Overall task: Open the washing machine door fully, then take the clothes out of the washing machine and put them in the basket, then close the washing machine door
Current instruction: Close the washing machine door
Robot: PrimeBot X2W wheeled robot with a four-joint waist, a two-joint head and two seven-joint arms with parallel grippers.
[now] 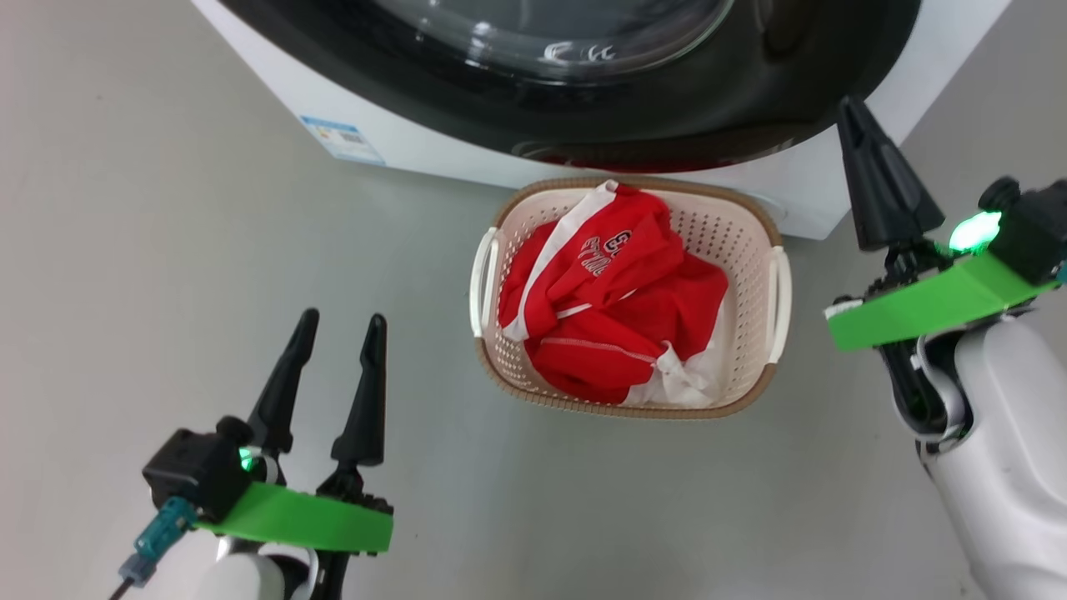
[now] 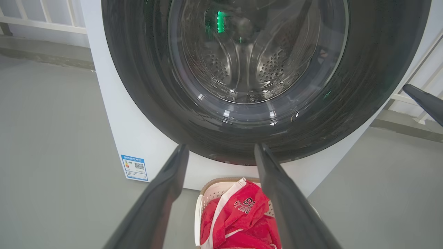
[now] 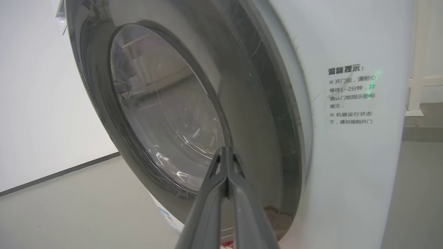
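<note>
The washing machine (image 1: 400,142) stands at the top of the head view, and its door (image 1: 667,100) lies flat against its front. Through the door (image 2: 138,69) glass I see a bare steel drum. The basket (image 1: 717,233) sits on the floor just before the machine with the red clothes (image 1: 617,308) heaped in it. My left gripper (image 1: 343,318) hovers open and empty to the basket's left. My right gripper (image 1: 852,107) is shut on nothing, its tip by the door's right rim (image 3: 263,103); whether it touches I cannot tell.
A blue label (image 1: 342,137) marks the machine's lower left corner. A printed notice (image 3: 351,95) is stuck on the white front right of the door. White railing (image 2: 45,20) runs behind the machine. Grey floor spreads on both sides of the basket.
</note>
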